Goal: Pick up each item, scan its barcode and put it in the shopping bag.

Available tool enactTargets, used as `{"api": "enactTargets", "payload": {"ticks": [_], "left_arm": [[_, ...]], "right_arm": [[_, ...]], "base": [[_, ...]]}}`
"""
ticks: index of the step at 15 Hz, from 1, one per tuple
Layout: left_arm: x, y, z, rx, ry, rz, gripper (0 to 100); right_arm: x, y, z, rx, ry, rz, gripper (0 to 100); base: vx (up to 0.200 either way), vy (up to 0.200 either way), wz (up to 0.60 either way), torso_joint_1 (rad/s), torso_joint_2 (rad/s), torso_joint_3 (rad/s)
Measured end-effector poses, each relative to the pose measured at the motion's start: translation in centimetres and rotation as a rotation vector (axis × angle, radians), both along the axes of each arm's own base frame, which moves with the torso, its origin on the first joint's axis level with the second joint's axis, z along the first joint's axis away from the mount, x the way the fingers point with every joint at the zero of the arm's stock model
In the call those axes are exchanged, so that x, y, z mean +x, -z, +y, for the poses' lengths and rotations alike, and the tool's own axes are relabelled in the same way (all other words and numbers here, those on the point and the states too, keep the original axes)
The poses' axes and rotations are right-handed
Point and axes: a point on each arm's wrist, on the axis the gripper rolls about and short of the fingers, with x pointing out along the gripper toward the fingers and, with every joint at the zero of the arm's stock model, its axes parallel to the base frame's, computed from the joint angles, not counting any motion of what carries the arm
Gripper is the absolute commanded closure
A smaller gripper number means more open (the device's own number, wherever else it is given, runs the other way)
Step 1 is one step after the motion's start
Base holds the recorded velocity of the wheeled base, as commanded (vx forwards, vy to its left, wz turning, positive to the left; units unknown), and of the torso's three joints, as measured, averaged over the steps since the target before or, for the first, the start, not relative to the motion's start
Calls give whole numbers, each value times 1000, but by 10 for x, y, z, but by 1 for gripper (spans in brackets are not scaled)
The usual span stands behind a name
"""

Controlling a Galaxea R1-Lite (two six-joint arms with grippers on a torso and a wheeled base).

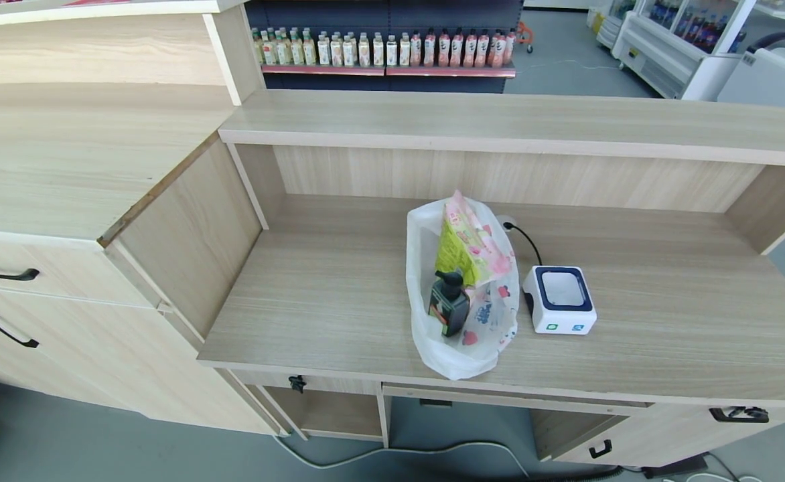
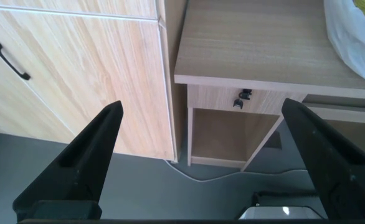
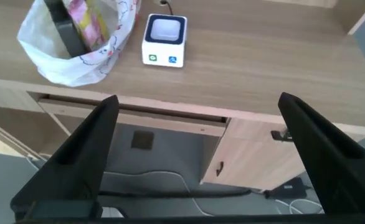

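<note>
Bag (image 1: 433, 348) sits near the surface's (image 1: 667, 321) front edge, abt mid-width, w/ bottle (image 1: 448, 304) and pack (image 1: 469, 248) standing upright inside (so the task looks done, I'd judge). Scanner (image 1: 560, 298) is just beside the bag, on its right. Both grippers are released, jaws wide, above and out from the front edge. Left gripper (image 2: 201, 180) hangs off the front-left corner, right gripper (image 3: 198, 168) roughly in front of the scanner. Right arm prob. nearer; bag lies ahead and to its left.
</note>
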Motion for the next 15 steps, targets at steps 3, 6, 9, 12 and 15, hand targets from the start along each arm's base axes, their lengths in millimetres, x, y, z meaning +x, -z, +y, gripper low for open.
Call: {"api": "enactTargets", "payload": {"ticks": [3, 6, 9, 12, 15], "left_arm": [[0, 0, 0, 0, 0, 0, 0], [0, 0, 0, 2, 1, 2, 0], [0, 0, 0, 6, 2, 3, 0], [0, 0, 0, 7, 2, 3, 0], [0, 0, 0, 13, 2, 1, 0]], "right_arm": [[0, 6, 0, 27, 7, 65, 0], [0, 7, 0, 29, 7, 66, 0], [0, 7, 0, 24, 8, 69, 0], [0, 7, 0, 24, 7, 69, 0], [0, 7, 0, 24, 7, 70, 0]], "base": [[0, 0, 0, 0, 0, 0], [0, -133, 0, 2, 0, 2], [0, -200, 0, 2, -1, -1], [0, -200, 0, 4, -1, 9], [0, -200, 0, 1, 1, 6]]}}
